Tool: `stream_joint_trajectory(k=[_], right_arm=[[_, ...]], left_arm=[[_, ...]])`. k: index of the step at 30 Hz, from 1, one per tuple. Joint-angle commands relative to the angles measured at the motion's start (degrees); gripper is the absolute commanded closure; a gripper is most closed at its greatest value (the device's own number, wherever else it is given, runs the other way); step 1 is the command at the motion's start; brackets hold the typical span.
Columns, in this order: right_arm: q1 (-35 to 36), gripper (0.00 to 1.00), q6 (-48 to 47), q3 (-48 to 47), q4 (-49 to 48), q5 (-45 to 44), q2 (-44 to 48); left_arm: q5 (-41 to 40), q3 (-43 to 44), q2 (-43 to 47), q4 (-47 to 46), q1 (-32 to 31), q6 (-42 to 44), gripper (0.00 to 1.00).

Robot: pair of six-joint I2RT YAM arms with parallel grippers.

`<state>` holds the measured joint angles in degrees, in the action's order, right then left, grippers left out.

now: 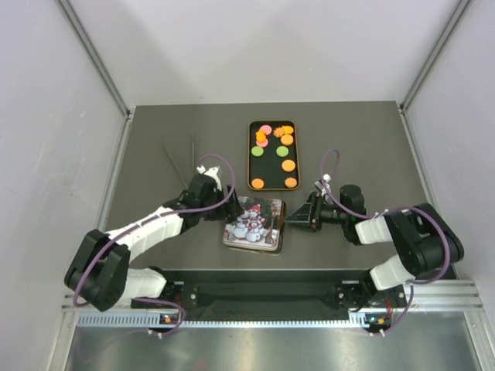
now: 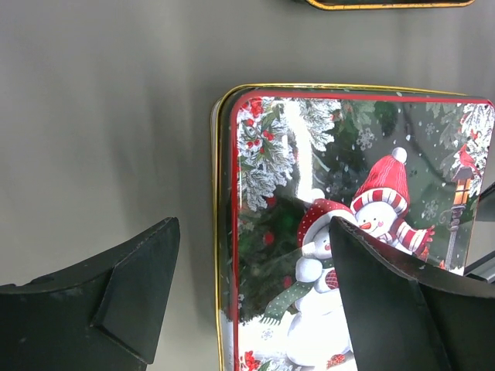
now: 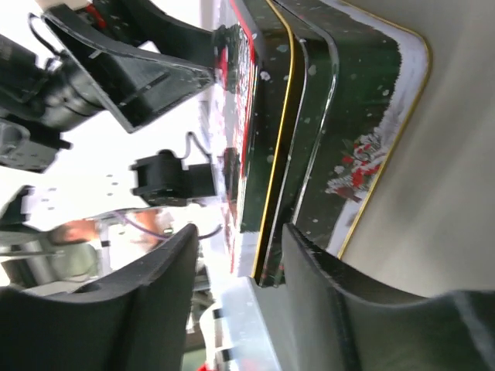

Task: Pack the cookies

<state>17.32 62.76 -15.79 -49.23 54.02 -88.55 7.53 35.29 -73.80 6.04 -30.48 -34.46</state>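
Note:
The cookies, orange, pink and green discs, lie in a black gold-rimmed tray at mid-table. A snowman tin with its lid on stands in front of the tray. My left gripper is open at the tin's left edge. In the left wrist view one finger is over the lid and the other is off to the side over the table. My right gripper is open at the tin's right edge. In the right wrist view its jaws straddle the tin's rim.
The tin stands close to the table's near edge, just ahead of the arm bases. Grey walls enclose the table on three sides. The tray's near rim shows at the top of the left wrist view.

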Motion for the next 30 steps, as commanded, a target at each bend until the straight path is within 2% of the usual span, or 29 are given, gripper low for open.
stream_joint_trajectory(k=[1,10,13,16,21,30], right_arm=[[-0.80,0.49,-11.60,-2.84,15.11,-2.77,5.75],[0.08,0.35,-19.16,-8.37,30.31,-10.33,11.73],[3.06,0.28,-21.36,-11.26,34.54,-15.94,12.62],[6.66,0.24,-21.10,-13.38,34.03,-18.33,10.26],[12.64,0.23,-20.14,-16.46,33.59,-21.50,6.55],[13.88,0.24,-20.49,-17.61,34.99,-23.26,5.76]], left_arm=[[-0.94,1.98,-1.08,-0.59,-0.37,1.23,0.18],[-1.73,3.73,-2.14,0.37,-1.86,1.94,0.18],[-2.17,4.61,-2.66,0.90,-2.39,2.20,0.18],[-2.43,5.75,-3.72,1.69,-3.35,2.46,0.18],[-3.14,8.83,-5.82,3.27,-6.51,2.73,0.18],[-3.40,13.05,-9.16,5.91,-10.91,3.34,0.18]])
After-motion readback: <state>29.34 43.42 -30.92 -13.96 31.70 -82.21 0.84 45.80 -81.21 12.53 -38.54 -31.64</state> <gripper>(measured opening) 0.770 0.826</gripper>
